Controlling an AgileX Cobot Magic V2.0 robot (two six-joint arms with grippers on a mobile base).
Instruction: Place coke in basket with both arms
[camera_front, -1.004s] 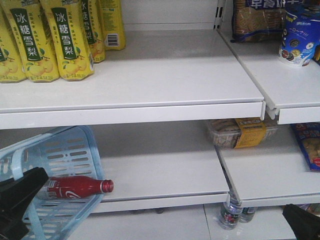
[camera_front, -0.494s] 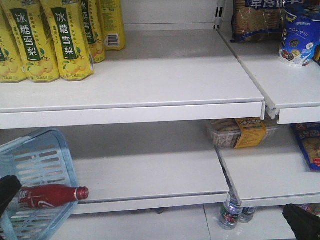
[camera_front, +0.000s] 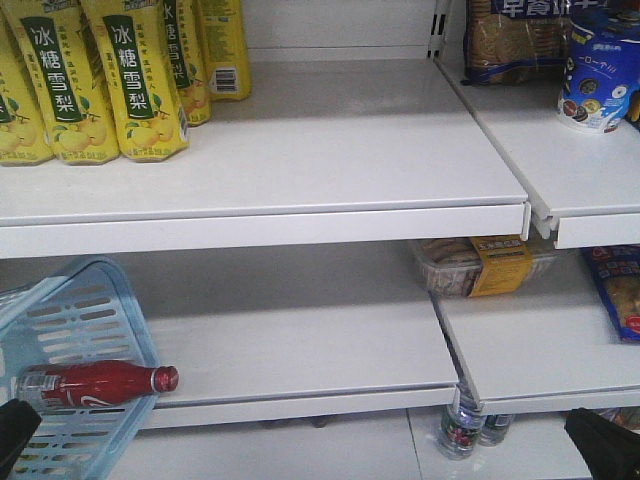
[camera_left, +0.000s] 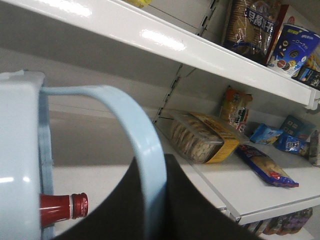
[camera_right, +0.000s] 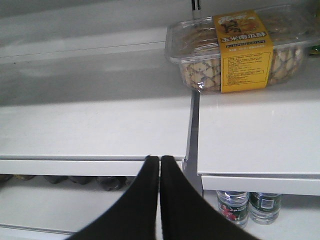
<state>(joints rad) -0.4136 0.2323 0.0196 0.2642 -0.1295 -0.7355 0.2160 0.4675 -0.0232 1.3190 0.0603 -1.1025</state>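
Lying on its side, coke (camera_front: 95, 384) pokes out over basket (camera_front: 85, 310) rim. Left claw (camera_left: 150, 210) grips basket handle; right claw (camera_right: 159, 167) pressed together, holding nothing.

The basket (camera_front: 70, 370) hangs tilted at the lower left, in front of the middle shelf (camera_front: 320, 345). The coke (camera_front: 95, 384) lies on its side across the basket, neck pointing right and sticking out past the basket's right rim. The left gripper (camera_front: 12, 440) sits at the bottom left corner, below the coke; from the left wrist view the basket's handle (camera_left: 142, 150) runs right across it. On the top shelf (camera_front: 300, 170), the tall drink cartons (camera_front: 130, 75) stand at the left, a snack cup (camera_front: 598, 75) at the far right. A clear biscuit tray (camera_front: 480, 265) rests on the middle shelf to the right. Small bottles (camera_front: 465, 425) stand beneath that shelf. The right gripper (camera_right: 160, 165), its jaws together, is in front of the middle shelf's edge.
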